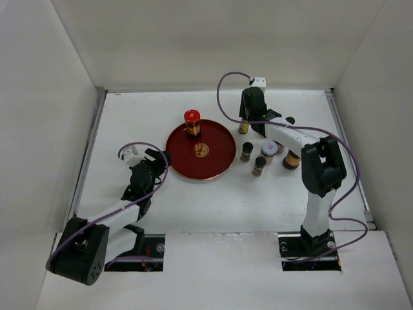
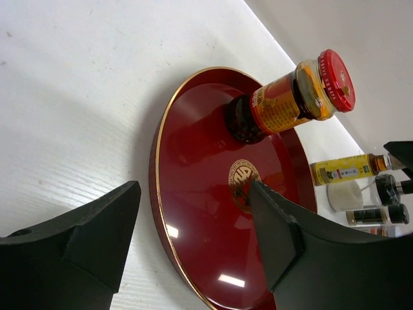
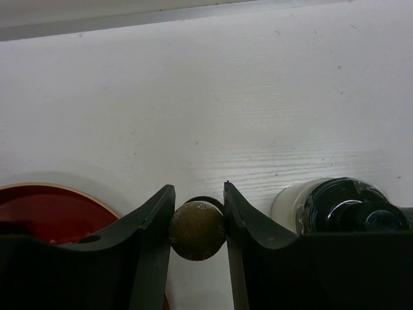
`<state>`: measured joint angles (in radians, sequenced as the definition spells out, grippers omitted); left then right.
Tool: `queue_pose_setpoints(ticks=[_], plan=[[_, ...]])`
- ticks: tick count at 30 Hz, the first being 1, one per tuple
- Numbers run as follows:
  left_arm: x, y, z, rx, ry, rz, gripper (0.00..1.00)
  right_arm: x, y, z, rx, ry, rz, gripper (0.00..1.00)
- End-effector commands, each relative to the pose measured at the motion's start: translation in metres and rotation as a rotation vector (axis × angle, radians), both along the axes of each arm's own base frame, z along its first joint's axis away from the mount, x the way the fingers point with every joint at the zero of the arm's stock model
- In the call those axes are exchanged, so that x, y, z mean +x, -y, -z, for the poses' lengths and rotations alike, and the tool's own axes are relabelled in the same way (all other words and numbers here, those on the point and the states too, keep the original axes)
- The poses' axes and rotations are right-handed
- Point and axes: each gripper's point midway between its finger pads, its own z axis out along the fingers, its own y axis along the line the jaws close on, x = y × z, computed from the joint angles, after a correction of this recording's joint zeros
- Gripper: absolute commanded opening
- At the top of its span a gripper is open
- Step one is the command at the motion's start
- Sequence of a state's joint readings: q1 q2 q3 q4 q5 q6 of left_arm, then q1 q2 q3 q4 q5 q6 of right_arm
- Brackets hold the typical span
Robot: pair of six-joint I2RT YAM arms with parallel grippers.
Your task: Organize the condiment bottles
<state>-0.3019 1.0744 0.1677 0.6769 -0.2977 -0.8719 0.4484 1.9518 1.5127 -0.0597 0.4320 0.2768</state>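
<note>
A red-capped jar [image 1: 191, 119] [image 2: 290, 97] stands at the back of the round red tray [image 1: 181, 165] [image 2: 193, 258]. My right gripper [image 1: 246, 120] [image 3: 198, 194] is shut on the gold cap [image 3: 197, 230] of a yellow-labelled bottle [image 1: 243, 128] [image 2: 345, 169] just right of the tray; both fingers touch the cap. More condiment bottles stand right of the tray: two small dark-capped ones [image 1: 246, 152] [image 1: 259, 166], a white-capped jar [image 1: 269, 150] and an amber jar [image 1: 291, 159]. My left gripper [image 1: 159, 160] [image 2: 193, 187] is open, in the air just left of the tray and holding nothing.
A dark-capped bottle in front of a white jar [image 3: 342, 206] stands close to my right gripper's right finger. The tray's edge [image 3: 51, 206] lies just to the left of that gripper. White walls enclose the table on three sides.
</note>
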Motion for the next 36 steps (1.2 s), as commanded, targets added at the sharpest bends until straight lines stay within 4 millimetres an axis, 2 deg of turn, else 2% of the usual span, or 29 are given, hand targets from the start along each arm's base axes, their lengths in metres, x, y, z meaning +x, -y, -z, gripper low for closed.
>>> queue_pose_setpoints(ticks=[1, 3, 6, 10, 13, 19, 22, 29, 32, 36], plan=[[0.004, 0.001, -0.014, -0.026, 0.052, -0.001, 0.67, 0.0, -0.006, -0.061, 0.097, 0.16, 0.0, 0.32], [0.004, 0.001, -0.015, -0.027, 0.053, 0.001, 0.67, -0.005, -0.004, -0.087, 0.126, 0.223, 0.002, 0.31], [0.004, 0.001, -0.015, -0.024, 0.054, -0.003, 0.67, -0.018, -0.019, -0.115, 0.149, 0.283, -0.035, 0.32], [0.004, 0.003, -0.014, -0.03, 0.05, 0.006, 0.67, -0.03, -0.049, -0.134, 0.165, 0.321, -0.104, 0.32], [0.005, 0.002, -0.014, -0.025, 0.049, 0.002, 0.67, -0.033, -0.079, -0.13, 0.172, 0.314, -0.159, 0.32], [0.004, 0.001, -0.017, -0.026, 0.06, 0.001, 0.67, -0.021, -0.126, -0.116, 0.177, 0.303, -0.219, 0.33], [0.004, 0.001, -0.015, -0.031, 0.053, 0.002, 0.67, -0.01, -0.136, -0.109, 0.172, 0.29, -0.229, 0.34], [0.004, 0.002, -0.013, -0.031, 0.049, 0.004, 0.67, 0.003, -0.152, -0.075, 0.155, 0.248, -0.231, 0.35], [0.004, 0.003, -0.015, -0.028, 0.053, 0.005, 0.67, 0.001, -0.154, -0.063, 0.142, 0.233, -0.227, 0.41], [0.005, 0.002, -0.014, -0.033, 0.049, 0.006, 0.67, -0.003, -0.158, -0.059, 0.139, 0.228, -0.231, 0.62]])
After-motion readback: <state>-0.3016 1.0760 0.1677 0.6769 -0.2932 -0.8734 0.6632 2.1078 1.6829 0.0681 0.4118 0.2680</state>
